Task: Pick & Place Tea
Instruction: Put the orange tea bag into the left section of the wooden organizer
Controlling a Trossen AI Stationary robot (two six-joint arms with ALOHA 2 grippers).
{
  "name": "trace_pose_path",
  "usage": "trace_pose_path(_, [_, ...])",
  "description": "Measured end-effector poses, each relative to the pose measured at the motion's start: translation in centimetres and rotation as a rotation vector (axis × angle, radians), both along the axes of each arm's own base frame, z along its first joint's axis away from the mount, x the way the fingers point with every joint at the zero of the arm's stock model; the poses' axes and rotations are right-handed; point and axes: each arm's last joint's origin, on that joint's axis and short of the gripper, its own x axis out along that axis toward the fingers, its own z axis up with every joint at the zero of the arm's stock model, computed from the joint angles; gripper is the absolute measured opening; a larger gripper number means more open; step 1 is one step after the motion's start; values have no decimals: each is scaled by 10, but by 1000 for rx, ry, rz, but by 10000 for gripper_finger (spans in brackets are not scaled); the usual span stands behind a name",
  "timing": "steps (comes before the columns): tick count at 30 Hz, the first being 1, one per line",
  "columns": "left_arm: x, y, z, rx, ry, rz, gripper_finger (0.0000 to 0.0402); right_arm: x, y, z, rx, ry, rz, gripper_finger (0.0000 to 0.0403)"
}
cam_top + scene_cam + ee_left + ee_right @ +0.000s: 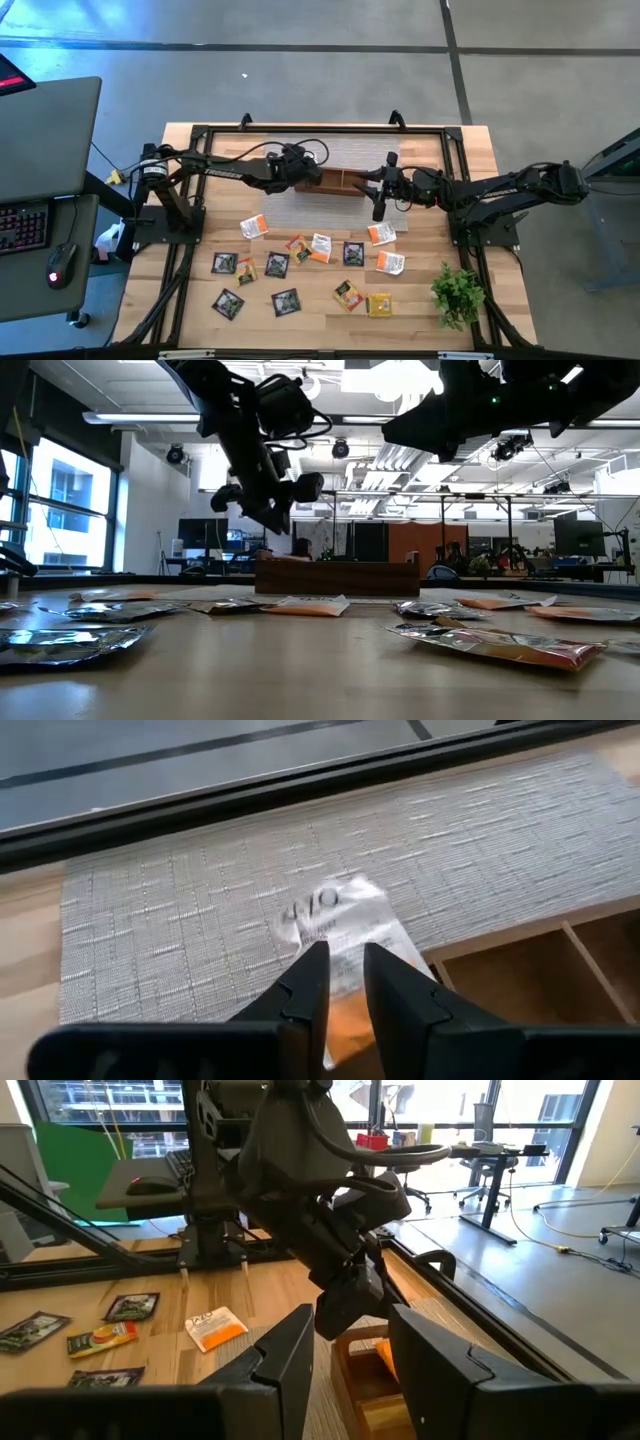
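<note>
Two dark arms reach in over a pale wooden bench (430,300) framed by black rails, with a grey woven mat (300,205) laid across its far half and an open office with desks, monitors and tall windows beyond. A keyboard (22,225) and mouse (60,265) sit on a side desk. On the mat stands the brown wooden tray (345,183); the right wrist view shows something orange in one compartment. The left claw (300,172) hovers at the tray's left end, its fingers (305,990) slightly apart over a white-and-orange tea sachet (335,925) that sits with its orange end in the tray's left compartment. The right claw (378,200) waits at the tray's right end, fingers apart. More tea sachets (300,265) lie scattered on the near bench, near a small green plant (458,295).
</note>
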Motion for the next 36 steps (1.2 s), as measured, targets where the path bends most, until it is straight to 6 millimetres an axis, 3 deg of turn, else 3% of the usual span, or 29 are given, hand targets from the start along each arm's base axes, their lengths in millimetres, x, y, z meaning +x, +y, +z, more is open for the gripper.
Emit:
trace_pose_path(8, [1, -2, -1, -39, 27, -72, 105, 0, 0, 0, 0, 0, 0, 129])
trace_pose_path(15, [-1, -4, 2, -89, 47, -155, 85, 0, 0, -3, 7, 32, 0, 123])
trace_pose_path(19, [-19, -7, 35, -64, 58, -174, 42, 0, 0, -5, -5, 56, 55, 102])
trace_pose_path(24, [-54, -20, 82, -7, 76, -226, 3, 2, -6, -1, 2, 69, 91, 92])
trace_pose_path(28, [-84, -25, 115, 44, 41, -286, 14, 22, -25, 19, -5, 103, 65, 112])
trace_pose_path(33, [-100, -28, 123, 76, 96, -319, 36, 74, -62, 35, -5, 298, 54, 151])
trace_pose_path(36, [-102, -26, 124, 134, 127, -260, 41, 106, -95, 29, 51, 438, -6, 170])
